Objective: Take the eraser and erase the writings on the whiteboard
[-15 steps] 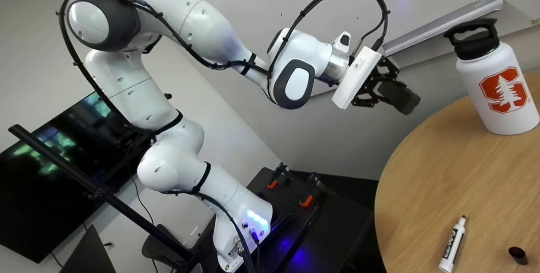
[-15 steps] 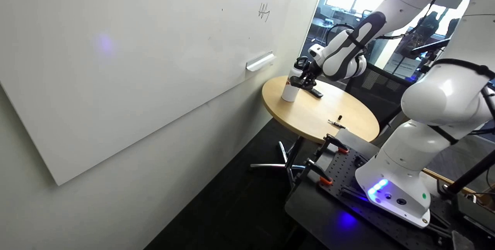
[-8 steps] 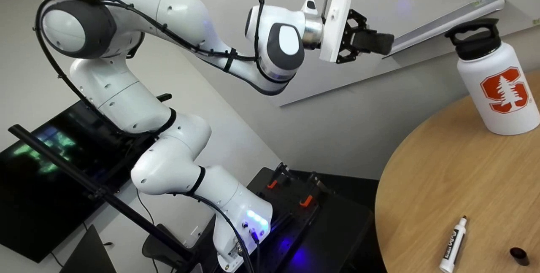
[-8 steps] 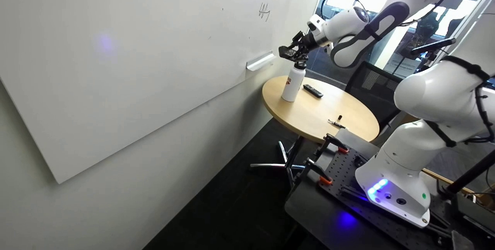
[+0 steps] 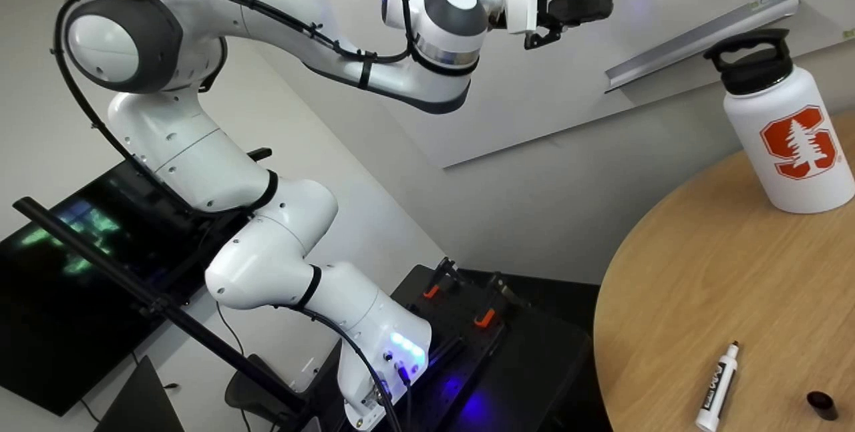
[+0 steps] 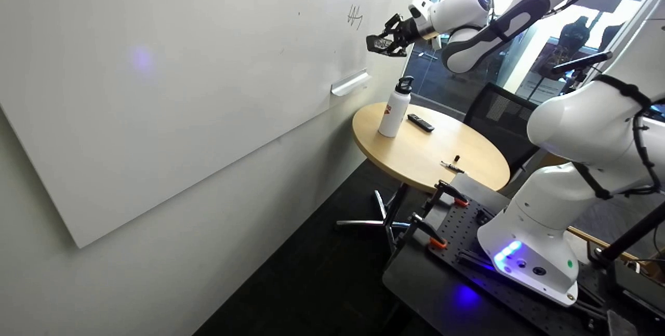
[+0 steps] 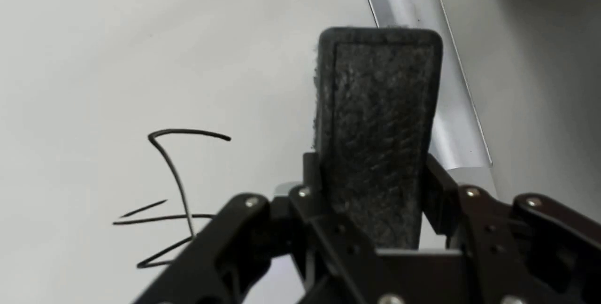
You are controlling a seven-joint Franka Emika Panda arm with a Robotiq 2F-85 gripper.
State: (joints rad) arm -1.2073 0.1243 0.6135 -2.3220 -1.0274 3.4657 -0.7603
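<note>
The black eraser [image 7: 380, 106] is held upright between the fingers of my gripper [image 7: 373, 172], which is shut on its sides. In both exterior views the eraser [image 5: 588, 3] [image 6: 379, 45] sticks out ahead of the gripper [image 5: 556, 8] [image 6: 397, 37]. The whiteboard [image 6: 208, 92] fills the wall. The black writings [image 6: 355, 15] are near its right end, above and left of the eraser in that exterior view. In the wrist view the writings [image 7: 178, 179] lie left of the eraser, partly hidden by the gripper. I cannot see any contact between eraser and board.
A grey metal ledge [image 6: 350, 84] runs along the board's lower edge, below the gripper. A round wooden table [image 6: 415, 154] carries a white bottle [image 5: 795, 138], an uncapped marker [image 5: 718, 388], its cap [image 5: 821, 405] and a black remote [image 6: 421, 122]. A black chair [image 6: 501, 118] stands behind.
My gripper has risen with the eraser from near the bottle to in front of the board, close to the writings' height. It stays shut on the eraser. The writings look the same.
</note>
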